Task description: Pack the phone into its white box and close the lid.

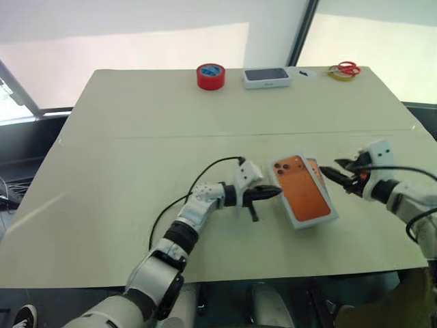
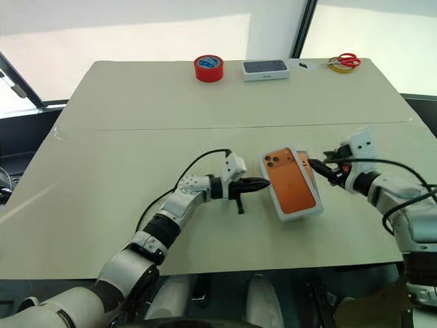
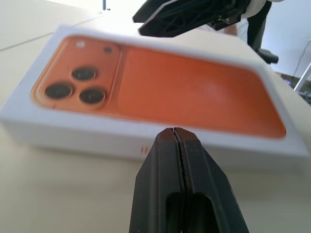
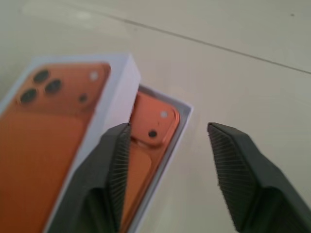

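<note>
Lid askew over boxed phone

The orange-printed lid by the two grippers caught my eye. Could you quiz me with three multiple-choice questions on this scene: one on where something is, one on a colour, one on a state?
1. Where does the lid lie?
A. squarely shut on the white box
B. askew over the white box, one end of the phone uncovered
C. at the table's far edge

2. What colour is the tape roll at the far edge?
A. red
B. green
C. black

3. How are the left gripper's fingers?
A. spread wide
B. shut on the lid
C. pressed together, holding nothing

Answers: 1 B, the right wrist view shows the phone's corner beside the lid's edge. 2 A, it is plainly red. 3 C, the left wrist view shows the fingers meeting just short of the lid.
</note>
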{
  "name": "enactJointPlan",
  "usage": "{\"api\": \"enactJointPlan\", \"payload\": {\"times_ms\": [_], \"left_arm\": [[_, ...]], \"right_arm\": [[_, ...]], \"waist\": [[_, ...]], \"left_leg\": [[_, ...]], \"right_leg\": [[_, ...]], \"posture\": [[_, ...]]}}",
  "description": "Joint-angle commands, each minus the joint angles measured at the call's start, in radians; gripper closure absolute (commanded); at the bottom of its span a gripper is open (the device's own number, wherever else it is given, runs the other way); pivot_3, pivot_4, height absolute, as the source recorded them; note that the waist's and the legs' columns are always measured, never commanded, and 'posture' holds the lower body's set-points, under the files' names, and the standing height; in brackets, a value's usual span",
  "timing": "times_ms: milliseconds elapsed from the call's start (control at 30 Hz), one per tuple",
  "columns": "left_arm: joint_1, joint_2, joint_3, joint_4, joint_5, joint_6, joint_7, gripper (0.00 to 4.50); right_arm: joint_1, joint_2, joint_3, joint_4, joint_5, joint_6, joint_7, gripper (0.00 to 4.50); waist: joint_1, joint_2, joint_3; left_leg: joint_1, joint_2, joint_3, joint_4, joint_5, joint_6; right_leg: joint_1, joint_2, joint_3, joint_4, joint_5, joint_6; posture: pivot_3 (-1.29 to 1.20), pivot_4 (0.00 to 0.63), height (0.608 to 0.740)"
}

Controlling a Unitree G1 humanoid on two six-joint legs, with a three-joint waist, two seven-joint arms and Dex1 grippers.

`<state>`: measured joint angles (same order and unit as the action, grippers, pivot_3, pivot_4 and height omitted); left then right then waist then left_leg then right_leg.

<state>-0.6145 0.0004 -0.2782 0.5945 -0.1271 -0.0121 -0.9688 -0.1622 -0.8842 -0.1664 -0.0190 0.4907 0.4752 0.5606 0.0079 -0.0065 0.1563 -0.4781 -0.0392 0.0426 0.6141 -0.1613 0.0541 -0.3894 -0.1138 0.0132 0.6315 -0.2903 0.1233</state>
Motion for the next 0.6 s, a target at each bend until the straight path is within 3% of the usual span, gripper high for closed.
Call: {"api": "enactJointPlan", "payload": {"times_ms": [33, 67, 100, 400, 600], "left_arm": [[0.030, 0.018, 0.000, -0.107, -0.011, 0.040, -0.007, 4.50], [0.040, 0.024, -0.005, -0.117, -0.006, 0.051, -0.001, 4.50], [0.047, 0.024, -0.011, -0.118, 0.002, 0.053, 0.006, 4.50], [-0.017, -0.063, -0.057, -0.052, 0.046, 0.044, 0.049, 4.50], [-0.119, -0.111, -0.068, 0.130, 0.088, -0.054, 0.075, 4.50]], "right_arm": [[-0.013, 0.006, -0.013, -0.028, -0.087, -0.096, 0.007, 3.88], [-0.014, 0.014, -0.016, -0.024, -0.093, -0.102, 0.012, 4.37], [-0.015, 0.022, -0.020, -0.021, -0.095, -0.104, 0.017, 4.45], [0.010, 0.038, -0.034, -0.022, -0.137, -0.129, 0.091, 4.45], [0.035, 0.063, -0.053, -0.037, -0.138, -0.113, 0.083, 4.45]], "waist": [[0.002, 0.000, 0.000], [0.004, 0.000, 0.000], [0.005, 0.000, 0.000], [0.007, 0.000, 0.000], [0.006, 0.000, 0.000]], "left_leg": [[0.000, 0.000, 0.000, 0.000, 0.000, 0.000], [0.001, 0.000, 0.000, 0.001, 0.000, 0.000], [0.002, 0.000, 0.000, 0.001, 0.000, 0.000], [0.001, -0.001, 0.000, 0.001, 0.000, 0.000], [0.002, -0.001, 0.000, 0.001, 0.000, 0.000]], "right_leg": [[0.000, 0.000, 0.000, 0.000, 0.000, 0.000], [0.000, 0.000, 0.000, 0.000, 0.001, -0.001], [0.000, 0.000, 0.000, -0.001, 0.001, -0.001], [0.001, -0.002, -0.001, -0.002, 0.001, -0.001], [0.002, -0.002, -0.002, -0.001, 0.001, 0.000]], "posture": [[0.00, 0.150, 0.738], [0.00, 0.150, 0.738], [0.00, 0.150, 0.738], [0.00, 0.150, 0.738], [0.00, 0.150, 0.738]]}}
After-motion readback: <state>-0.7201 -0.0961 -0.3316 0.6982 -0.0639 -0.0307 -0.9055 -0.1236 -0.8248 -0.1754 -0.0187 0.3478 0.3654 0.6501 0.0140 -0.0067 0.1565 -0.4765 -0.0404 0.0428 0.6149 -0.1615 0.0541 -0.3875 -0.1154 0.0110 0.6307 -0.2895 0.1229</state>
